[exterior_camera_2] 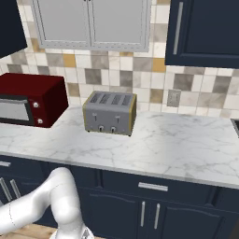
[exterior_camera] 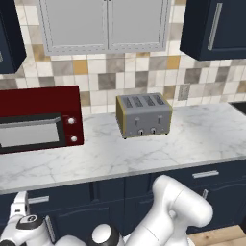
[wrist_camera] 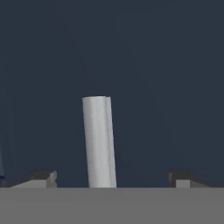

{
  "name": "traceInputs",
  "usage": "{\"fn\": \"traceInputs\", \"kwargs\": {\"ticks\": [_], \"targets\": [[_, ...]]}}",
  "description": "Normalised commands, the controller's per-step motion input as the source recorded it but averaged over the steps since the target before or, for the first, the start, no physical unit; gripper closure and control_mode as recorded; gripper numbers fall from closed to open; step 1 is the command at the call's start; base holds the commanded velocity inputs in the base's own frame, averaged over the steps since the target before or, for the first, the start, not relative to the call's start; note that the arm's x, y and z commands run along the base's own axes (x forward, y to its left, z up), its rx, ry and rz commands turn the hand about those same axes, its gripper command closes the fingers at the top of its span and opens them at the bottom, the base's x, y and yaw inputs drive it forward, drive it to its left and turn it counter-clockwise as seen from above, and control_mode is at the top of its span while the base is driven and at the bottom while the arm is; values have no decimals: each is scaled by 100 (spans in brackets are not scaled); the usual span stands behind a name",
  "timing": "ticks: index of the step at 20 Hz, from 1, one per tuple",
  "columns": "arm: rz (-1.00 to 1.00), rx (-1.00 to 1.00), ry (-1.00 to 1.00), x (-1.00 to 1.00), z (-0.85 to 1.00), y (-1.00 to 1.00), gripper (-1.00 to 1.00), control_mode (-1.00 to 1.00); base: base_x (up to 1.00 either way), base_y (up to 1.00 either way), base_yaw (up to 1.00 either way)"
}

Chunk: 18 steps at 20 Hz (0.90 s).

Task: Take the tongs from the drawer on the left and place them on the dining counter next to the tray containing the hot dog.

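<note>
A marble worktop [exterior_camera: 202, 129] runs along the wall, white with grey veins. Behind it, at 12 o'clock, the wall is covered in square tiles [exterior_camera: 120, 69] of beige, grey, tan and white. Pale grey glass-front wall cabinets [exterior_camera: 106, 24] hang above, with navy wall cupboards [exterior_camera_2: 205, 30] at 2 o'clock. Navy base cabinets [exterior_camera_2: 154, 212] stand under the worktop. A dark red microwave [exterior_camera: 38, 117] sits at 9 o'clock, a silver toaster [exterior_camera: 143, 114] near the middle. A strip of wood floor [exterior_camera: 223, 236] shows at 5 o'clock.

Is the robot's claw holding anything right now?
No, nothing. The gripper is open, with the drawer's silver handle standing between its fingertips, not yet clamped.
</note>
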Motion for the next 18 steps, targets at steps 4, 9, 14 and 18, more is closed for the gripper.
{"fn": "traceInputs", "kwargs": {"ticks": [4,9,14,18], "targets": [[0,-9,-4,0,-72,0,-100,-100,0,0,0],[0,-8,-9,0,-66,0,-100,-100,0,0,0],[0,-1,-14,16,-37,0,-100,-100,0,0,0],[0,0,-11,16,-23,0,100,-100,0,0,0]]}}
